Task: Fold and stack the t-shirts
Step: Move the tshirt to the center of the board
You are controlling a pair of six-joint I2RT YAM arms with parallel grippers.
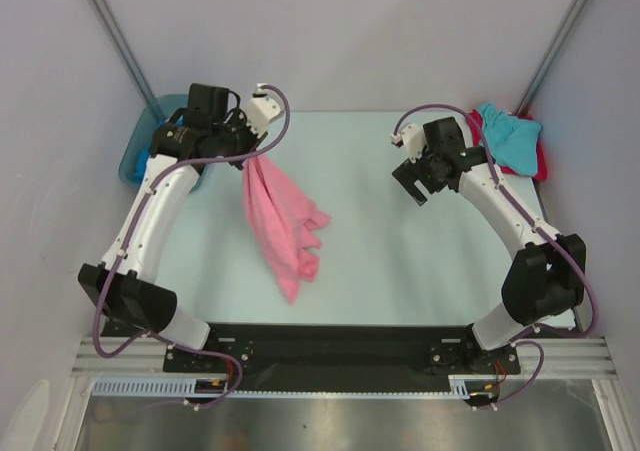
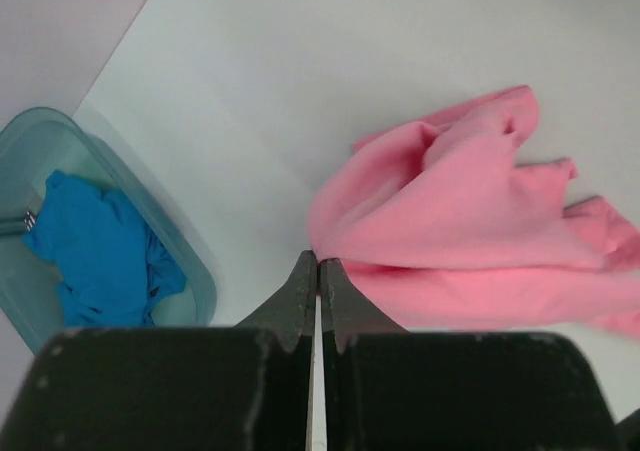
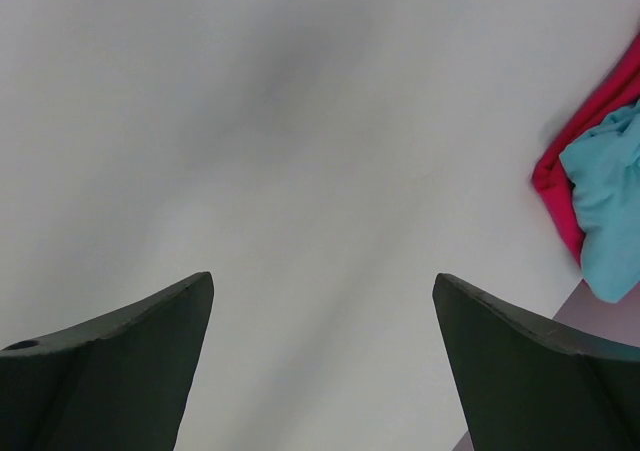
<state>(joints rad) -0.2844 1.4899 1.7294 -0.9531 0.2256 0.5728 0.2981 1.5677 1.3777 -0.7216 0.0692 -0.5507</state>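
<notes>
Your left gripper (image 1: 248, 157) is pinched shut on the top of the pink t-shirt (image 1: 285, 221), which trails from it toward 5 o'clock, left of the surface's (image 1: 380, 271) centre. Your right gripper (image 1: 415, 186) gapes wide above the surface, holding nothing. The turquoise t-shirt (image 1: 510, 136) lies on the red t-shirt (image 1: 541, 161) at 2 o'clock. The royal blue t-shirt (image 2: 100, 246) sits in the tub (image 2: 195, 271) at 10 o'clock.

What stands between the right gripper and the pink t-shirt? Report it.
Nothing visible. The right gripper is open over the table, and only table lies between it and the pink t-shirt hanging from the shut left gripper. The turquoise t-shirt and red t-shirt lie on its other side.
</notes>
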